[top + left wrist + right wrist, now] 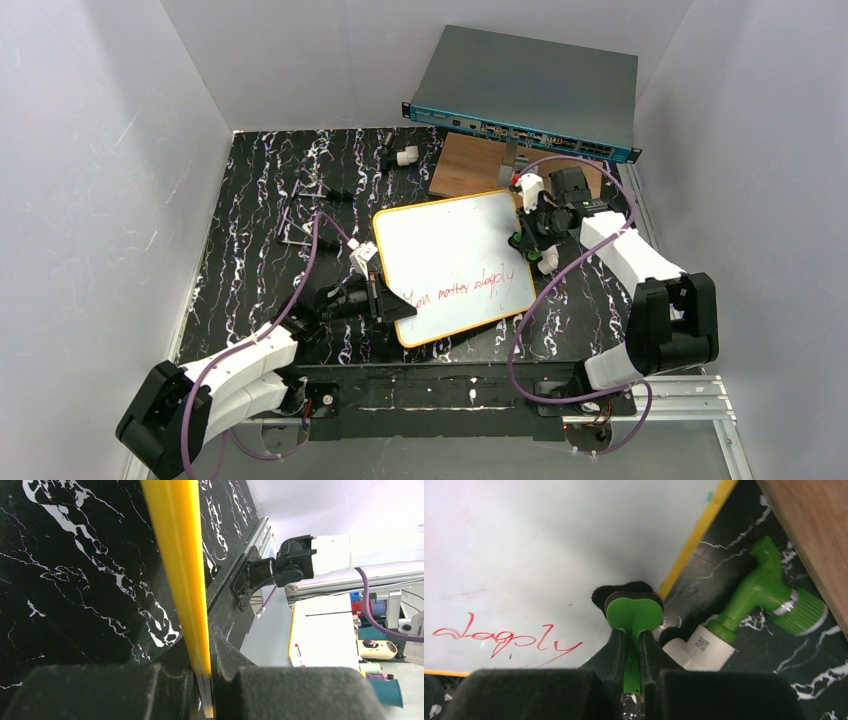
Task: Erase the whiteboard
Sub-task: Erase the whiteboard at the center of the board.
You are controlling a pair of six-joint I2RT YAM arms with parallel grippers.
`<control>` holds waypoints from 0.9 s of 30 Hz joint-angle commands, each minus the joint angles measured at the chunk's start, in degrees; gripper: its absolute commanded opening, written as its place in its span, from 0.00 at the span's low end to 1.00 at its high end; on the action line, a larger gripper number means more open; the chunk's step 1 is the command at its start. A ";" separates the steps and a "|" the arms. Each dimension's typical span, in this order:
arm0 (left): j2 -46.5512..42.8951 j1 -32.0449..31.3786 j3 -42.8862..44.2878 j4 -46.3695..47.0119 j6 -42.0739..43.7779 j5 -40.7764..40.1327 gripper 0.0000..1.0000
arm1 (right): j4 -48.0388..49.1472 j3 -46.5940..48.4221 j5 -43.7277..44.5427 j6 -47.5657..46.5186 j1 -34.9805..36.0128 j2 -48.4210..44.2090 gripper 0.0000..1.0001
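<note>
The left arm (245, 362) and the right arm (628, 255) are made of smooth white shells set between blocky black joints (672, 322). A purple cable (316, 250) is run along the left arm, and a second cable (513, 345) of the same colour is looped beside the right arm down to its base. Both arms are bolted to a black rail (450, 398). A small white part (362, 255) is carried at each wrist. The left fingers (100, 690) and the right fingers (549, 695) are seen as matte black blocks with a grainy surface
</note>
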 commanded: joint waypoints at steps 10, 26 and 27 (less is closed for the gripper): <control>-2.72 -0.59 0.73 10.79 3.52 3.65 0.00 | -3.55 1.64 -9.94 -2.82 10.96 1.27 0.01; -0.56 -0.59 1.57 12.57 3.20 4.43 0.00 | -4.92 1.53 -16.81 -2.22 10.02 2.66 0.01; -0.54 -0.59 1.40 12.67 3.19 4.37 0.00 | -5.10 2.46 -18.02 -2.33 11.82 2.74 0.01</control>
